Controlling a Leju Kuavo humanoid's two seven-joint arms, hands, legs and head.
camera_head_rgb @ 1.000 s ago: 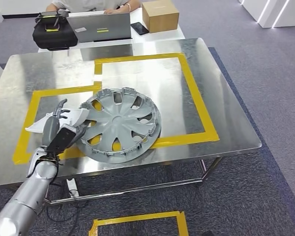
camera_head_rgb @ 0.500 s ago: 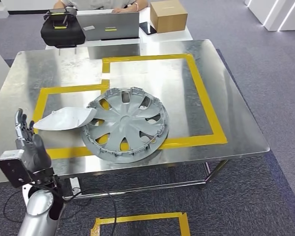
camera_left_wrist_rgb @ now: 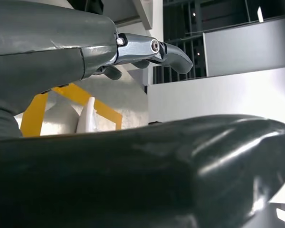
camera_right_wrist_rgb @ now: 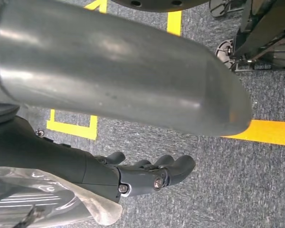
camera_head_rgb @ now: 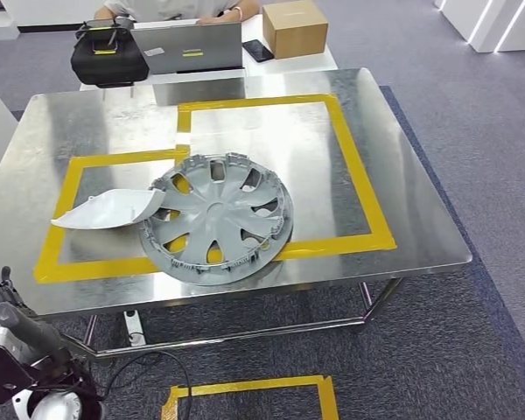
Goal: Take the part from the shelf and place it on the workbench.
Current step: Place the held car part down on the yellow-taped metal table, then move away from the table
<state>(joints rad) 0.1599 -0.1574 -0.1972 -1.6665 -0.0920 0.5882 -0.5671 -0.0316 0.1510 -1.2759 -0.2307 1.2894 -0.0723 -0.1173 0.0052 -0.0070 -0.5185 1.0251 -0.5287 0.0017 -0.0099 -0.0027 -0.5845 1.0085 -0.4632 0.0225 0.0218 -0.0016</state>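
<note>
The white curved part [camera_head_rgb: 108, 210] lies on the steel workbench [camera_head_rgb: 411, 219], inside the left yellow-taped area, its tip over the rim of a grey wheel cover [camera_head_rgb: 217, 219]. My left hand [camera_head_rgb: 9, 319] is off the table, below its front left corner, fingers apart and holding nothing. In the left wrist view its fingers [camera_left_wrist_rgb: 152, 46] stretch out, with the white part [camera_left_wrist_rgb: 87, 118] beyond them on the bench. My right hand [camera_right_wrist_rgb: 141, 178] hangs over the carpet, fingers extended and empty.
Behind the workbench stands a white desk with a laptop [camera_head_rgb: 187, 48], a black bag [camera_head_rgb: 108, 57], a phone [camera_head_rgb: 256, 51] and a cardboard box [camera_head_rgb: 294, 28]; a person [camera_head_rgb: 174, 9] sits there. A yellow tape rectangle [camera_head_rgb: 247, 389] marks the carpet in front of the bench.
My left hand has let go of the white part and drawn back off the bench, down toward the lower left. The part stays where it was laid. The view shifted slightly.
</note>
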